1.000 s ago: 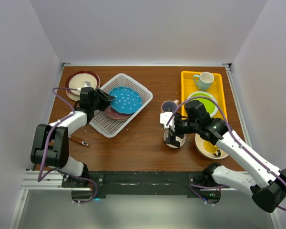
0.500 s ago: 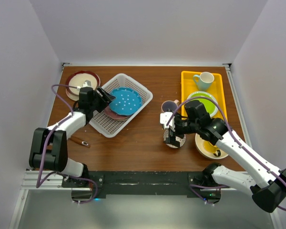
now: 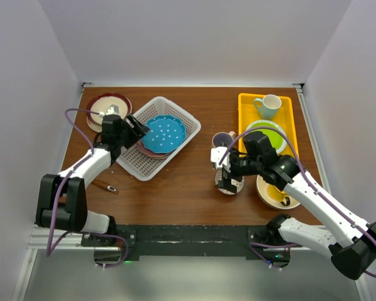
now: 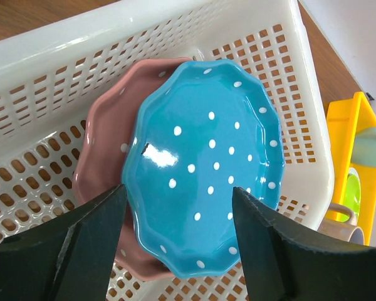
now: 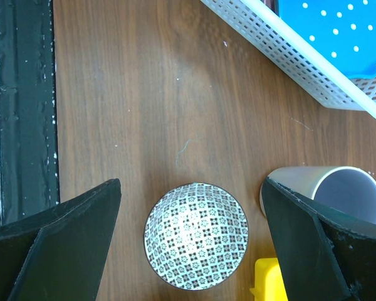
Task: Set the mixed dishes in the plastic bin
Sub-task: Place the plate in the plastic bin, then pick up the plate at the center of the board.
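Left hand (image 3: 133,128): fingers have spread apart and eased back slightly. Blue dotted plate (image 4: 207,163) released, lying on pink plate (image 4: 103,135) inside white bin (image 4: 113,37), tabletop 10 o'clock. One more dish done.

Right hand (image 3: 224,174): fingers wide apart, unmoved over patterned bowl (image 5: 195,233), 6 o'clock of mug (image 5: 349,191).

Pink plate mostly covered by blue plate. Bowl largely hidden under hand in top view.

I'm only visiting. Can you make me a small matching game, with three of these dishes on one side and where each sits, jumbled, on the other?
1 blue dotted plate
2 small patterned bowl
3 pale green mug

A on the yellow tray
B on the bare wooden table
C in the white bin, on a pink plate

Pairs: 1-C, 2-B, 3-A
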`<action>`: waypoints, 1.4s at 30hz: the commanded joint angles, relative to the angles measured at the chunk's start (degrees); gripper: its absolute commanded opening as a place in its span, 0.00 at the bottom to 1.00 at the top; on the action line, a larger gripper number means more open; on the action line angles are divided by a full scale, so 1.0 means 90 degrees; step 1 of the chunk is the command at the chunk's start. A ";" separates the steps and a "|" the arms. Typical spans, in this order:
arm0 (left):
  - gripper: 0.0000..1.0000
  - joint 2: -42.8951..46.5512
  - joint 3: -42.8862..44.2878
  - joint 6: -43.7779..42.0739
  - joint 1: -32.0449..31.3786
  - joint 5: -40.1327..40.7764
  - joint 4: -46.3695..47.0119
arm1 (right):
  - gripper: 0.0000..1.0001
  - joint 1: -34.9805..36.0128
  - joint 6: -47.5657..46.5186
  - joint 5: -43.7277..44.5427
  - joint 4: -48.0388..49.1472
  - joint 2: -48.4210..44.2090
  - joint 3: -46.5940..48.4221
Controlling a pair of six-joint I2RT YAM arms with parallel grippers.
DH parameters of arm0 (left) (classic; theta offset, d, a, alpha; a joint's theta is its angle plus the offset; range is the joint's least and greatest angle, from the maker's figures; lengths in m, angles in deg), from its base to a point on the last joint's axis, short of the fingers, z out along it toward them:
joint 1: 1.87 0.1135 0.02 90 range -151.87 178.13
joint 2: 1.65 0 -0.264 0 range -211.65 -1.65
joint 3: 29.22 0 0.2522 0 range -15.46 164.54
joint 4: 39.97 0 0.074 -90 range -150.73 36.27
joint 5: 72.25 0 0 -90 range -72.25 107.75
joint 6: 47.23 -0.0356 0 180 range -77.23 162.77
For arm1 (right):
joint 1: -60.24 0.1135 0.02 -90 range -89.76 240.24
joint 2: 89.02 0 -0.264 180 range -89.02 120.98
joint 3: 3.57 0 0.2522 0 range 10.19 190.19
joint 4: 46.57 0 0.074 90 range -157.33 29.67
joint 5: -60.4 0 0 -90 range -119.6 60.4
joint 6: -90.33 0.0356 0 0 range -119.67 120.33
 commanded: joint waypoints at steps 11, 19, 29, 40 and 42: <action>0.78 0.1039 0.0132 -0.0566 0.0051 0.0368 -0.0323 | 0.98 -0.0041 -0.0066 -0.0134 0.0228 -0.0075 -0.0029; 0.84 0.1693 0.0015 -0.0732 0.0051 0.0398 -0.0499 | 0.98 -0.0070 -0.0066 -0.0125 0.0209 -0.0046 0.0001; 0.95 0.2641 -0.0024 -0.1083 0.0061 0.0319 -0.0928 | 0.98 -0.0197 -0.0066 -0.0144 0.0208 -0.0036 0.0079; 1.00 0.3676 0.0346 -0.1972 0.0100 0.0456 -0.1632 | 0.98 -0.0265 -0.0076 -0.0066 0.0189 0.0139 0.0410; 1.00 0.3764 0.0386 -0.2002 0.0100 0.0427 -0.1681 | 0.98 -0.0266 -0.0066 -0.0047 0.0189 0.0188 0.0498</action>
